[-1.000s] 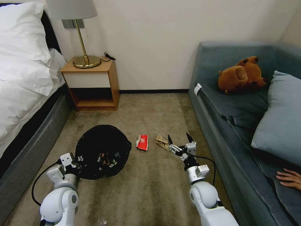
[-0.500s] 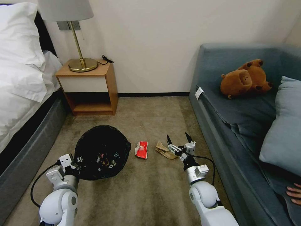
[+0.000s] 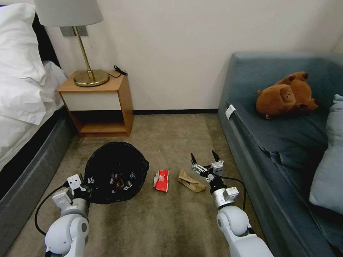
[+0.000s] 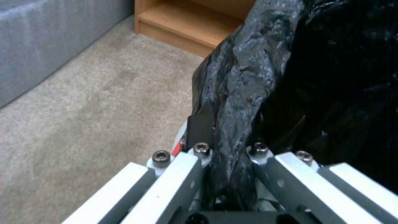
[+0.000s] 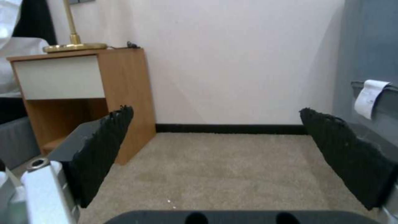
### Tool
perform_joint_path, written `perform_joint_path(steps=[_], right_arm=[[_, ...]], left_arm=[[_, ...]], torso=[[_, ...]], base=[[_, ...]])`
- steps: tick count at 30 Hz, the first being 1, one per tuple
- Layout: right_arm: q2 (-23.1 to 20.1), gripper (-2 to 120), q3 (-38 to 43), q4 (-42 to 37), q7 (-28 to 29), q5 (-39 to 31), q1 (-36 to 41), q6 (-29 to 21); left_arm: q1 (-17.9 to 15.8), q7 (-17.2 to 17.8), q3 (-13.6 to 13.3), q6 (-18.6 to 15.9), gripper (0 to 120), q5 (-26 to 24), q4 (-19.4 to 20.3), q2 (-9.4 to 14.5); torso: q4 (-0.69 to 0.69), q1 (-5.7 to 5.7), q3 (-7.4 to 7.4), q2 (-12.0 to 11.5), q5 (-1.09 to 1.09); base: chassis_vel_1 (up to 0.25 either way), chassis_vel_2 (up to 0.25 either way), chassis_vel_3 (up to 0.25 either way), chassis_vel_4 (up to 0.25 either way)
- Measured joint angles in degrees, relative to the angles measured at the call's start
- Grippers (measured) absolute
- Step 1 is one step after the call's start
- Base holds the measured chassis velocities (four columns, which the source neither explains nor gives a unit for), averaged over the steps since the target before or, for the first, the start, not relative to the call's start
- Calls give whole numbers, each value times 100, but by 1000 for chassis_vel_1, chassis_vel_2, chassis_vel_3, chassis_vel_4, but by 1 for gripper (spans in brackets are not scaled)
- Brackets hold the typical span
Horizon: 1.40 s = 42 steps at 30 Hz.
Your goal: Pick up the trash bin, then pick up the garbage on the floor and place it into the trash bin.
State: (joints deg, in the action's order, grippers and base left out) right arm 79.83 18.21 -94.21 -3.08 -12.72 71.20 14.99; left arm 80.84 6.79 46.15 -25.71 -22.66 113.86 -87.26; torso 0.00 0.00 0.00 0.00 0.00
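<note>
A: Trash bin [image 3: 116, 171] sits lower left of centre in your head view, on the carpet [image 3: 168, 221]. Its black bag liner [image 4: 244, 77] is crinkled over the rim, and small bits lie inside.

B: Left tool?

A: Your left tool [image 3: 87, 183] is at the bin's near-left rim. In the left wrist view the fingers [image 4: 199, 127] are pinched together on a fold of the liner, so it has hold of the bin by the rim and bag.

B: Right tool?

A: Your right tool [image 3: 205, 157] is right of centre in the head view, fingers spread wide, nothing between them. In the right wrist view the two black pads [image 5: 104, 149] stand well apart, with bare carpet and wall between.

B: Garbage on the floor?

A: You can see two pieces. Red-white wrapper [image 3: 161, 180] lies just right of the bin, apart from it. Crumpled brown paper bag [image 3: 190, 181] lies right of the wrapper, just below and left of the right tool's fingertips in the frame. You cannot tell from the head view whether the tool touches it or hangs above it.

B: Surroundings?

A: Nightstand [image 3: 96, 103] with a brass lamp [image 3: 80, 43] at upper left, bed [image 3: 21, 107] along the left edge, blue sofa [image 3: 286, 142] along the right, with a brown plush toy [image 3: 286, 95] on it at upper right.
</note>
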Motion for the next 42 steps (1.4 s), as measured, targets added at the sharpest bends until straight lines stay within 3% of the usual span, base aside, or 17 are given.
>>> perform_joint_path(steps=[18, 26, 34, 36, 38, 39, 41, 42], right_arm=[[7, 100, 89, 24, -120, 72, 28, 44], [18, 100, 175, 217, -246, 452, 14, 433], [-41, 100, 228, 293, -257, 767, -56, 410], [-93, 100, 257, 325, -429, 807, -100, 328], [-223, 100, 360, 375, -1097, 807, -199, 105], [-223, 100, 360, 375, -1097, 807, -199, 105], [-377, 100, 436, 468, -1932, 819, -346, -162], [-377, 100, 436, 468, -1932, 819, -346, -162]], left_arm=[[77, -30, 37, 93, 1, -22, 30, -28], [80, -58, 40, 121, 1, -26, 34, -25], [109, -106, 44, 122, 1, -36, 62, -15], [121, -121, 43, 126, 1, -34, 65, -15], [135, -132, 43, 135, 1, -30, 72, -12], [135, -132, 43, 135, 1, -30, 72, -12], [159, -163, 44, 147, 1, -18, 84, -13], [159, -163, 44, 147, 1, -18, 84, -13]], torso=[[0, 0, 0, 0, 0], [0, 0, 0, 0, 0], [0, 0, 0, 0, 0], [0, 0, 0, 0, 1], [0, 0, 0, 0, 1], [0, 0, 0, 0, 1], [0, 0, 0, 0, 1], [0, 0, 0, 0, 1]], base=[[-108, 104, 102, -96], [-67, 60, 62, -66], [0, 0, 0, 0], [0, 0, 0, 0], [0, 0, 0, 0], [0, 0, 0, 0], [0, 0, 0, 0], [0, 0, 0, 0]])
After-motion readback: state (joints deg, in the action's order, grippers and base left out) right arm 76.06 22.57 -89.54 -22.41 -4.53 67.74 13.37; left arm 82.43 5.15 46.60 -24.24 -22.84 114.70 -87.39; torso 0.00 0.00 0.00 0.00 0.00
